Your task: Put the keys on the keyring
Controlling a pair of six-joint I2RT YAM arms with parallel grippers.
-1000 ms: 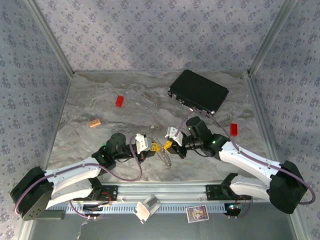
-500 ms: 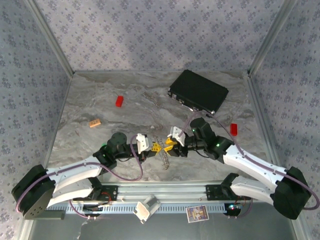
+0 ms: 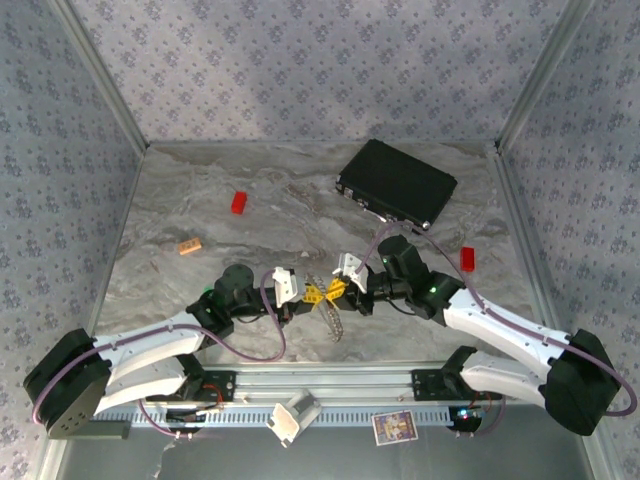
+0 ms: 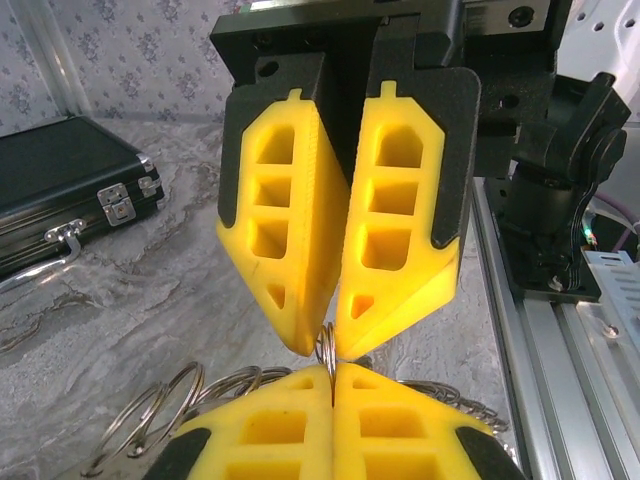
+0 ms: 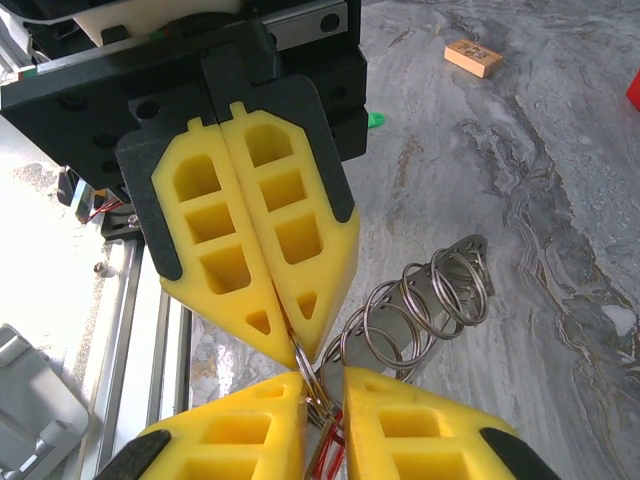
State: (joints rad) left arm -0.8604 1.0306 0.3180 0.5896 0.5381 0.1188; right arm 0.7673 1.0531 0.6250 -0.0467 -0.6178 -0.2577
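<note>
1. The left gripper (image 3: 317,296) and the right gripper (image 3: 333,291) meet tip to tip over the near centre of the table (image 3: 200,200).
2. The left gripper is closed, pinching a ring of the keyring (image 3: 331,318).
3. The right gripper's jaws stand slightly parted around that ring and a red sliver (image 5: 325,455); whether they clamp cannot be told.
4. The keyring's other linked rings trail nearward from the tips.
5. A black case (image 3: 396,183) lies far right.

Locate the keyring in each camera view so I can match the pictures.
Top external: keyring low centre, between left gripper and right gripper.
Left wrist: keyring along the bottom, loops lower left.
Right wrist: keyring centre right, loops fanned out.
Shared landmark: yellow fingertips meeting tip to tip.
</note>
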